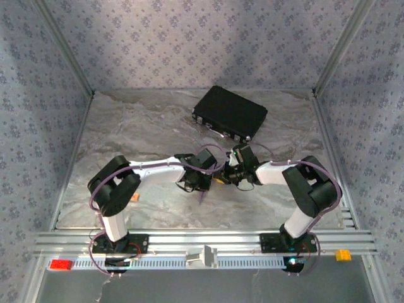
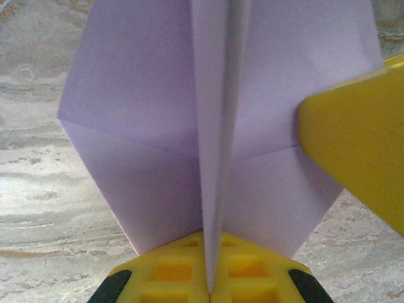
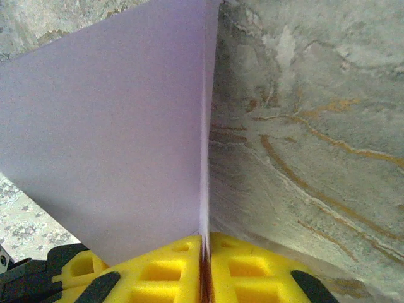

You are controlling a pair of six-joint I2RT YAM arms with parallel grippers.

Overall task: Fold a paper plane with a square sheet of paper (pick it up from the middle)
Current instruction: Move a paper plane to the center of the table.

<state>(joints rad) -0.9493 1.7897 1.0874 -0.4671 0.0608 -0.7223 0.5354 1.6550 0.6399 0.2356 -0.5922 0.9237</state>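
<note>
Mid-table, a bit toward the near edge, both arms meet on the paper plane (image 2: 142,120). It is part folded: centre ridge up, diagonal creases across both flaps. I cannot tell whether it touches the table (image 1: 151,120).

Jaws:
- The left gripper (image 2: 211,255) is clamped tight on the centre ridge, with the paper pinched between its yellow fingers (image 2: 170,271).
- The right gripper (image 3: 205,246) is just opening at a paper edge, with a small gap between its pads.
- From the left wrist, one right finger (image 2: 356,145) overlaps the right flap.

Risks (my judgement):
- Tear: one tight pinch and one loosening grip on one thin sheet, so any pull apart or twist between the arms could rip it at a crease.
- Skewed fold: if the grips are not in line, the next crease could go off-centre and the wings come out uneven.
- Slip or droop: each grip has only a thin bite, so if one lets go, the paper may swing or slide out of the other.
- Crumple: pushing the arms together would buckle the flaps.

Counts:
- paper plane: one
- grippers: two
- black case (image 1: 230,112): one, near the far edge, right of centre, well apart from the paper
- orange blocks (image 1: 343,254): two, one on the near rail by the right corner, a small one on the table beside the left arm
- red piece (image 1: 61,264): one, by the near left corner
</note>
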